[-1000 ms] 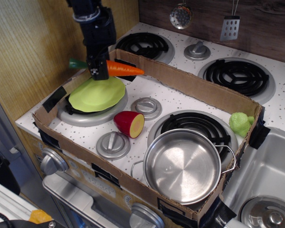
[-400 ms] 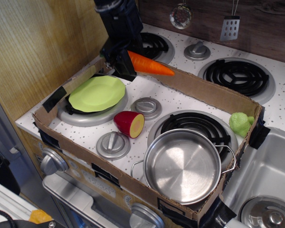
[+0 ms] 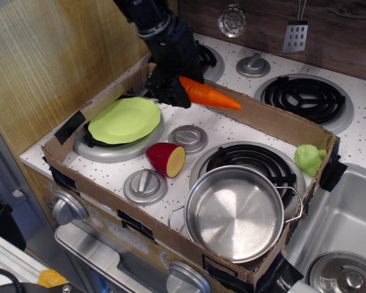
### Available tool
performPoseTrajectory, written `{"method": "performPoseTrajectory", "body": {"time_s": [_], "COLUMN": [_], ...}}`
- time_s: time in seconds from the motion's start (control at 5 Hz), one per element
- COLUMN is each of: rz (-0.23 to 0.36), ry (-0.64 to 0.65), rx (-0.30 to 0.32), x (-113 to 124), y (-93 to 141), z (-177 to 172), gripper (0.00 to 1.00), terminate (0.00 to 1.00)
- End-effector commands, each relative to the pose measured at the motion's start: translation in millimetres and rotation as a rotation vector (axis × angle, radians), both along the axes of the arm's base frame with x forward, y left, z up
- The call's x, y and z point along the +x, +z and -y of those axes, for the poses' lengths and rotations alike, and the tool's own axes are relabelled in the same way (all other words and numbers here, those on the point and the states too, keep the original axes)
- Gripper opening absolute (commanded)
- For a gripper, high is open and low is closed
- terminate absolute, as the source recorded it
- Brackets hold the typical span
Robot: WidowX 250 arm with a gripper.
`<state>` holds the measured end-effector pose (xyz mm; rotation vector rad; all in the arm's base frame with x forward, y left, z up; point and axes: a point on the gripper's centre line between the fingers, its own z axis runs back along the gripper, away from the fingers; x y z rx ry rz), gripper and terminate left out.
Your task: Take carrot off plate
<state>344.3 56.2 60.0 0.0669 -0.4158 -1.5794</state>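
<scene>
The orange carrot (image 3: 210, 96) is held in the air by my black gripper (image 3: 174, 91), which is shut on its stem end. The carrot points right and slightly down, above the speckled stove top just right of the plate. The lime-green plate (image 3: 124, 120) lies bare on the front left burner, to the lower left of the gripper. The carrot's green stem is hidden behind the gripper.
A cardboard wall (image 3: 256, 113) boxes in the work area. A red-and-yellow halved fruit (image 3: 166, 159) lies in front of the plate. A steel pot (image 3: 235, 212) stands at the front right. A green toy (image 3: 309, 159) sits at the right corner. Knobs (image 3: 189, 138) lie between burners.
My gripper has carried the carrot up off the plate and to the right, then slightly lower; the plate now lies bare.
</scene>
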Motion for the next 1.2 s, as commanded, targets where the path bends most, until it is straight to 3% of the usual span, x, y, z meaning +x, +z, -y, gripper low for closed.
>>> {"method": "performPoseTrajectory", "body": {"time_s": [0.0, 0.2, 0.4, 0.6, 1.0], "rz": [0.113, 0.113, 0.099, 0.098, 0.075], "ry": [-0.120, -0.112, -0.091, -0.044, 0.077], "rx": [0.096, 0.089, 0.099, 0.165, 0.286], "x": [25, 27, 29, 37, 34], "y": [-9, -27, -30, -17, 27], "z": [6, 6, 6, 9, 21], "gripper": [0.00, 0.00, 0.00, 1.00, 1.00], "terminate": [0.00, 0.00, 0.00, 0.00, 0.00]}}
